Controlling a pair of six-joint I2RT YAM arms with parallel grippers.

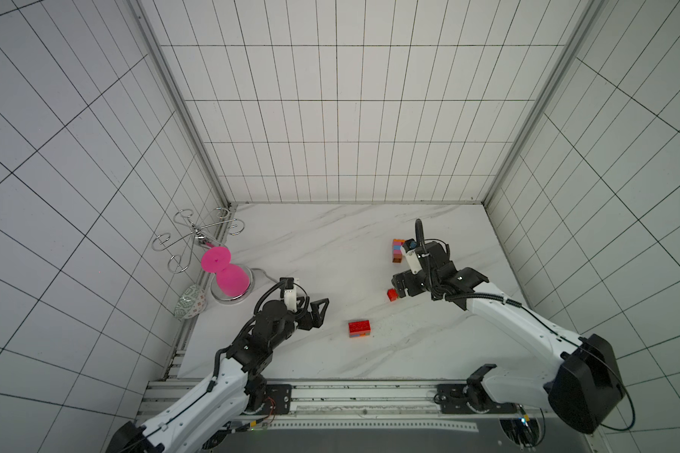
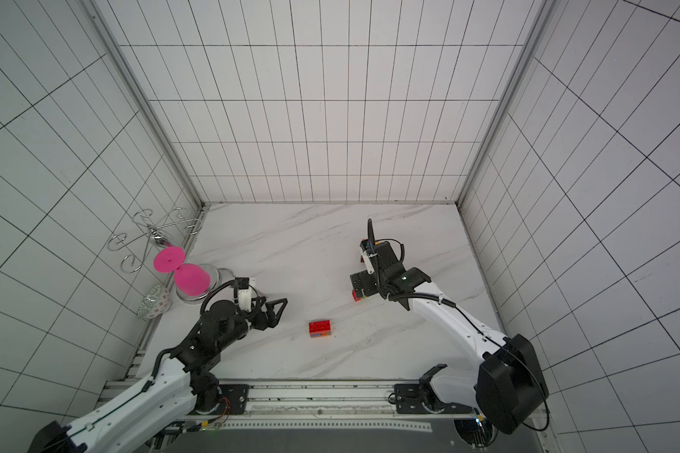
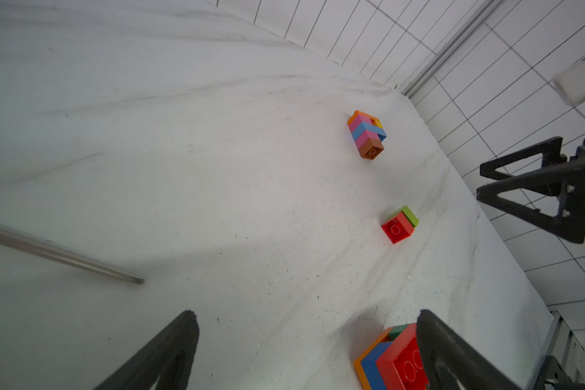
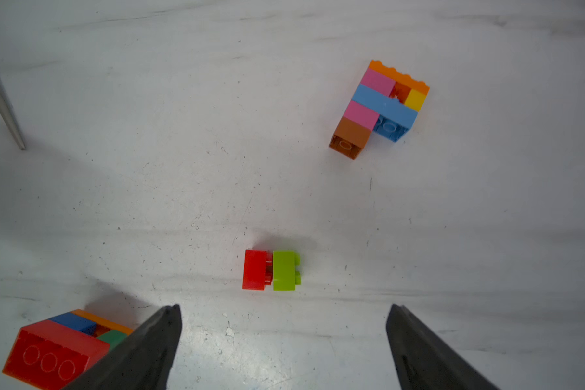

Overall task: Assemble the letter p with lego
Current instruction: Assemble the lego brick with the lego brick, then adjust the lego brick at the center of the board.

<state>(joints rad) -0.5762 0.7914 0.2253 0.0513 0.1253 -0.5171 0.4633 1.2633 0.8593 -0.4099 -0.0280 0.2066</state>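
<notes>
A lego piece of orange, pink, blue, yellow and brown bricks (image 4: 382, 104) lies flat at the back right (image 1: 396, 251), also showing in the left wrist view (image 3: 367, 133). A small red-and-green brick pair (image 4: 271, 270) lies nearer, just beside my right gripper (image 1: 399, 288), which hangs open and empty above the table (image 4: 284, 307). A red block on orange, blue and green bricks (image 1: 359, 328) sits mid-table in both top views (image 2: 319, 328). My left gripper (image 1: 315, 313) is open and empty (image 3: 306, 317), with that red block (image 3: 389, 358) next to one finger.
A pink hourglass cup (image 1: 224, 274) stands on a round metal base at the left edge, below a wire rack (image 1: 197, 239). A patterned ball (image 1: 189, 302) lies against the left wall. Tiled walls enclose the marble table (image 1: 330, 243).
</notes>
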